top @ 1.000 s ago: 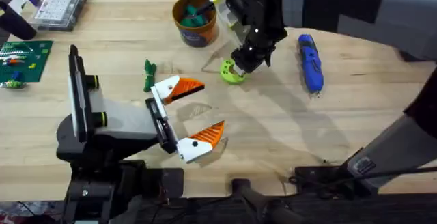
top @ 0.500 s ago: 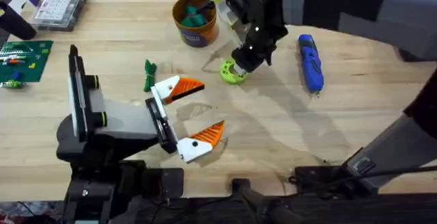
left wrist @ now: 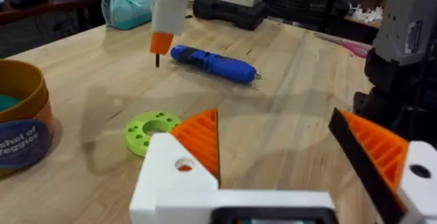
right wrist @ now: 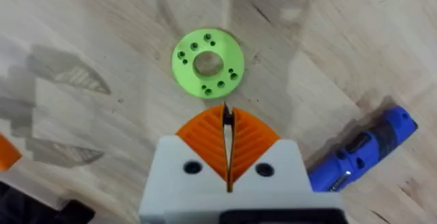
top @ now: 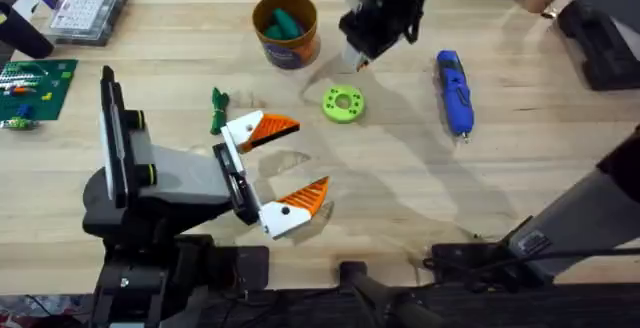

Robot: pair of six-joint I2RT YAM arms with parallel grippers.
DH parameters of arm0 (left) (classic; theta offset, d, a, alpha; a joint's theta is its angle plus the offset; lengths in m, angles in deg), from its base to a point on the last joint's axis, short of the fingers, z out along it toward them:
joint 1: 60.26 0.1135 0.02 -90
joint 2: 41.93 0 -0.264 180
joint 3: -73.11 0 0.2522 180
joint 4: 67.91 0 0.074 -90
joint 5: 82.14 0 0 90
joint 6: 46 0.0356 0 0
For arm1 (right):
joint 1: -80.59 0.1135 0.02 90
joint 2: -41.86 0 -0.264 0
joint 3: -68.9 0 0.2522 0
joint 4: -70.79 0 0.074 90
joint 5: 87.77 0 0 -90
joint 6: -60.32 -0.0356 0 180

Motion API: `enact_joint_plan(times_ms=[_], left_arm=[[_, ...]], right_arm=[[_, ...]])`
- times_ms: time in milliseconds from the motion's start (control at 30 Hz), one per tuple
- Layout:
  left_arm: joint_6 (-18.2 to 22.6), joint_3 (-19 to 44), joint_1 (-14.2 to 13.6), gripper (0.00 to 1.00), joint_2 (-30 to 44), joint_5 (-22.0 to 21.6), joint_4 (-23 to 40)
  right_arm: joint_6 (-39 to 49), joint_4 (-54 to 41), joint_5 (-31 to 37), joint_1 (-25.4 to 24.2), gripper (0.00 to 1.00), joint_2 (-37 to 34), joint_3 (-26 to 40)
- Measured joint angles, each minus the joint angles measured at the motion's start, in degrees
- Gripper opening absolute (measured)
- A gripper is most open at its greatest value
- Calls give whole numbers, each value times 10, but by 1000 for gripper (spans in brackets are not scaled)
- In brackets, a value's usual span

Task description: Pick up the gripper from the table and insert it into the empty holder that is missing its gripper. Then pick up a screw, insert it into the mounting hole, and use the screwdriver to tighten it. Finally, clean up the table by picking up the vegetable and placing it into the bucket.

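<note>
- Up and away went my right gripper (top: 362,60): a second ago it sat low against the lime-green ring (top: 343,104), and now it hung above the table, just beyond the ring toward the bucket (top: 285,30).
- From my right wrist camera I saw its orange pads (right wrist: 205,139) pressed together, with a thin dark sliver pinched at their tips, most likely a screw, though it was too small to be sure.
- The left wrist view agreed: a short dark pin poked down from the orange tip (left wrist: 161,43), well clear of the wood.
- That lift made sense to me, since a screw has to be carried high to reach a mounting hole.
- My left gripper (top: 282,166) had not budged; it hung well over the table with its fingers spread wide and nothing between them, parked out of the way.
- The vegetable (top: 217,109) lay on the wood just beside the base of my left gripper's far finger, not yet cleaned up.
- The bucket stood upright at the far side with a teal chunk inside.
- The screwdriver (top: 453,90) lay flat to the right of the ring, untouched, bit pointing toward me, handy for the tightening step.
</note>
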Motion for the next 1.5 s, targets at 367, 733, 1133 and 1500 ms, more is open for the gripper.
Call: enact_joint_plan(times_ms=[367, 733, 1133, 1500], left_arm=[[0, 0, 0, 990, 0, 0, 0], [0, 0, 0, 990, 0, 0, 0], [0, 0, 0, 990, 0, 0, 0], [0, 0, 0, 990, 0, 0, 0]], right_arm=[[0, -70, 0, 5, 7, 3, 69], [3, -110, -1, 49, 7, 3, 158], [30, -114, -1, 138, 7, 3, 167], [61, -107, -1, 204, 7, 3, 167]])
